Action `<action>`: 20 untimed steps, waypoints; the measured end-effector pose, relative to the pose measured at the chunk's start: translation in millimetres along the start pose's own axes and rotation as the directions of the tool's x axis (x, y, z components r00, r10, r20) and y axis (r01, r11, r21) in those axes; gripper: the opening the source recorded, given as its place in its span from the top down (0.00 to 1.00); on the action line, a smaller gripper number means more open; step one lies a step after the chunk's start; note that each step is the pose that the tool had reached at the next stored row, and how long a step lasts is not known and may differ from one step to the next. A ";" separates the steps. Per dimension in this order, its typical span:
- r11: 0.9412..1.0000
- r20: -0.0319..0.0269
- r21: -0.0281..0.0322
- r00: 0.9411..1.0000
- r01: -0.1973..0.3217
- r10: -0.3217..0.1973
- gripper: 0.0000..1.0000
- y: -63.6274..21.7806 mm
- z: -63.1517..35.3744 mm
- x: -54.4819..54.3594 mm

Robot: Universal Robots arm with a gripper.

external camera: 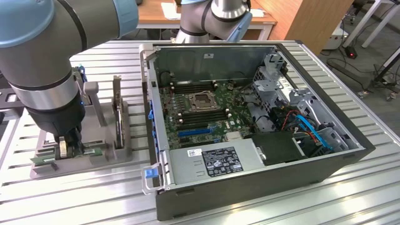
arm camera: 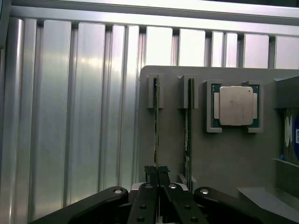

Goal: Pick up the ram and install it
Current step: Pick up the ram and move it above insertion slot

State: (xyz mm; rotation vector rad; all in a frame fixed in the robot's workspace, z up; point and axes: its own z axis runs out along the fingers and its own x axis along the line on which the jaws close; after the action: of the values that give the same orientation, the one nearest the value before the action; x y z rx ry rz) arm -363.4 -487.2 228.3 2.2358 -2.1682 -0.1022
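The ram (arm camera: pixel 155 121) is a thin green stick standing on edge in a slot of the grey holder (arm camera: pixel 224 154). My gripper (arm camera: pixel 157 173) is down over its middle, and the black fingers (arm camera: pixel 150 173) are pinched shut on the stick's edge. A second stick like it (arm camera: pixel 188 126) stands in the neighbouring slot. In the exterior view my gripper (external camera: pixel 65 146) reaches down into the holder (external camera: pixel 93 159) at that view's left, beside the open computer case (external camera: pixel 250 117). The ram still sits in its slot.
A silver processor (arm camera: pixel 236 105) lies in a recess of the holder, next to a blue-labelled drive (arm camera: pixel 292 135). A dark upright card (external camera: pixel 117 112) stands on the holder close to my arm. Inside the case lie the motherboard (external camera: pixel 200 108) with its long memory slots, a power supply (external camera: pixel 212 161) and blue cables (external camera: pixel 312 129).
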 end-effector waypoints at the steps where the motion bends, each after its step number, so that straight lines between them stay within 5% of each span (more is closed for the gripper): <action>1: 1.000 0.000 0.000 1.000 0.000 0.000 0.89 0.0 -1.2 0.0; 20: 1.000 0.000 0.000 1.000 0.000 0.000 0.89 1.2 -33.2 -0.9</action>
State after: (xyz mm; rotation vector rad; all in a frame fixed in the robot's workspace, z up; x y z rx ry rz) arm -362.5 -487.2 261.6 2.2358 -2.1681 -0.1022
